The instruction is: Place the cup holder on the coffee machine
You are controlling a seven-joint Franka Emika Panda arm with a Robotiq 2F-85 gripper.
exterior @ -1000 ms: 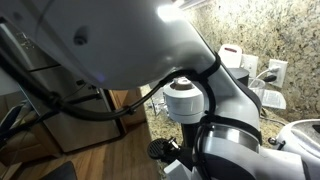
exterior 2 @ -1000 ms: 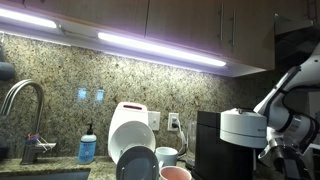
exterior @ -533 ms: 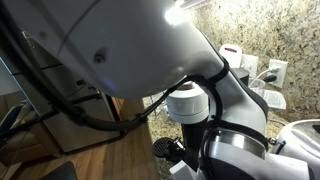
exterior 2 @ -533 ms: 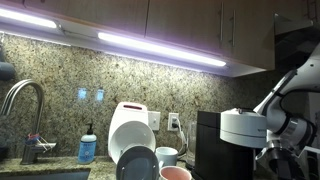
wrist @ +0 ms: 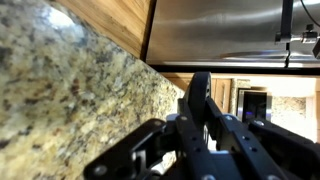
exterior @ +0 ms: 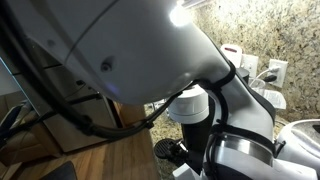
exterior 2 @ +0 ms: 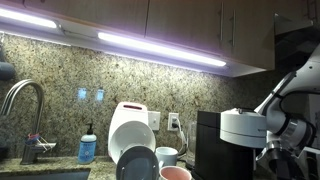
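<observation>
Now end effector [wrist: 200, 128] pinches cup holder [wrist: 200, 92] edge-on, beside coffee machine [exterior 2: 238, 128].

Light strips [exterior 2: 160, 47] above the coffee machine [exterior 2: 243, 127] brighten the speckled wall [exterior 2: 70, 75] beside it. In an exterior view the arm [exterior: 110, 50] looms blurred, with glare near the top edge. The wrist view is bright and soft.

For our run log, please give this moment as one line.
pincer: shut on small round black cup holder | tall black coffee machine with white head: pincer beside it | placement: not yet done
</observation>
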